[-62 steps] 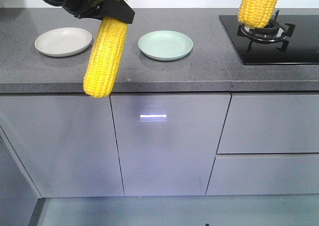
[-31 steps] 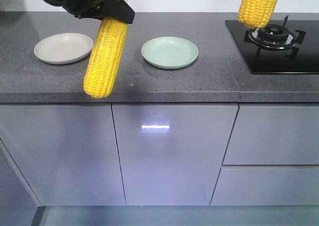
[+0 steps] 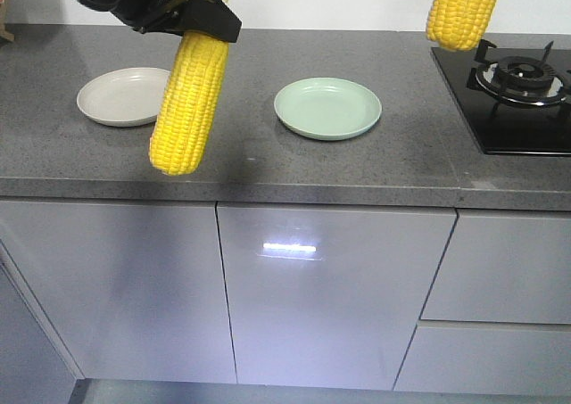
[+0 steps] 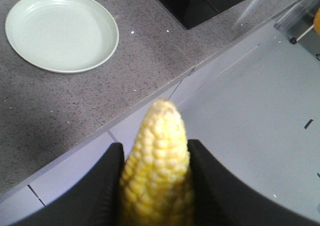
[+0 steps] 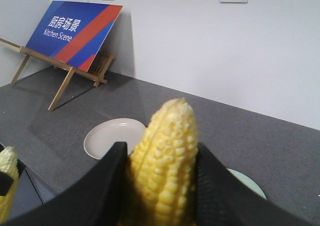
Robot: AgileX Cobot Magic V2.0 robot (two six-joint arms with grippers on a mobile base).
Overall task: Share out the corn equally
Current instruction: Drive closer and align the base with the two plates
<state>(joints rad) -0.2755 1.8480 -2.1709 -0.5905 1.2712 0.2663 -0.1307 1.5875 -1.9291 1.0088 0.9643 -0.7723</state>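
A yellow corn cob [image 3: 186,103] hangs blunt end down at the upper left, in front of the counter edge, with my left gripper [image 3: 198,20] shut on its top. The left wrist view shows the same corn cob [image 4: 156,171] pinched between the black fingers [image 4: 105,186]. A second corn cob [image 3: 462,10] hangs at the top right; its upper part and the right gripper are cut off there. The right wrist view shows this second cob [image 5: 165,166] held between the right gripper's [image 5: 160,178] black fingers [image 5: 107,186].
A beige plate [image 3: 123,95] sits on the grey counter [image 3: 268,159] at the left and a pale green plate [image 3: 327,107] at the middle. A black gas hob [image 3: 517,92] is at the right. A blue sign on a wooden easel [image 5: 70,31] stands by the wall.
The counter, plates and hob have shifted right and lower in the front view, as the base moved left. Both cobs hang in the same place in the frame.
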